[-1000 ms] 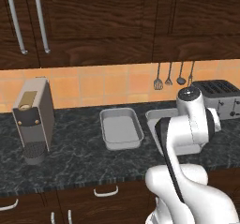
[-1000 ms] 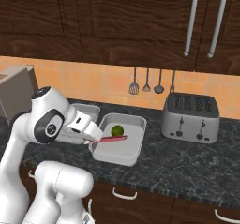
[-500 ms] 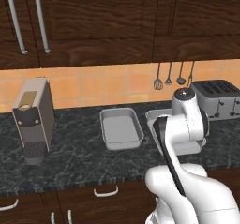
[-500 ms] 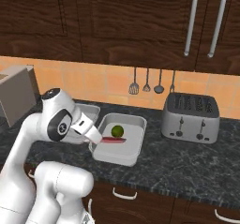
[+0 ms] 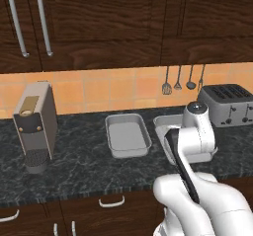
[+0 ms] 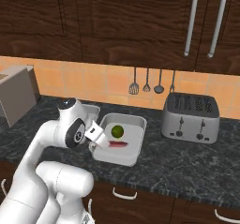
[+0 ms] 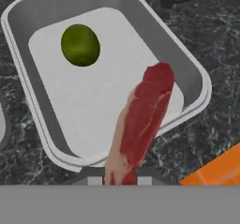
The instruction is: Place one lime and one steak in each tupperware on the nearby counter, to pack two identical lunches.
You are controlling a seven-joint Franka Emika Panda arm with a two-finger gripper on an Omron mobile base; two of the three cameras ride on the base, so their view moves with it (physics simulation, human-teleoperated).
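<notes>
The gripper (image 7: 119,180) is closed tight on one end of a steak (image 7: 140,123), which juts out from between the two pale grey finger tips over the near-right part of a tupperware (image 7: 197,73). A lime (image 7: 80,45) lies on that tray's floor toward its far corner, well apart from the meat. In the right base view the same tupperware (image 6: 136,122) sits on the black marbled counter (image 6: 187,167) with the lime (image 6: 117,132) inside and the steak (image 6: 117,144) held at its near-left side by the gripper (image 6: 99,145). In the left base view a second tupperware (image 5: 127,135) sits left of the arm, between a coffee machine (image 5: 35,124) and a silver toaster (image 5: 229,104).
</notes>
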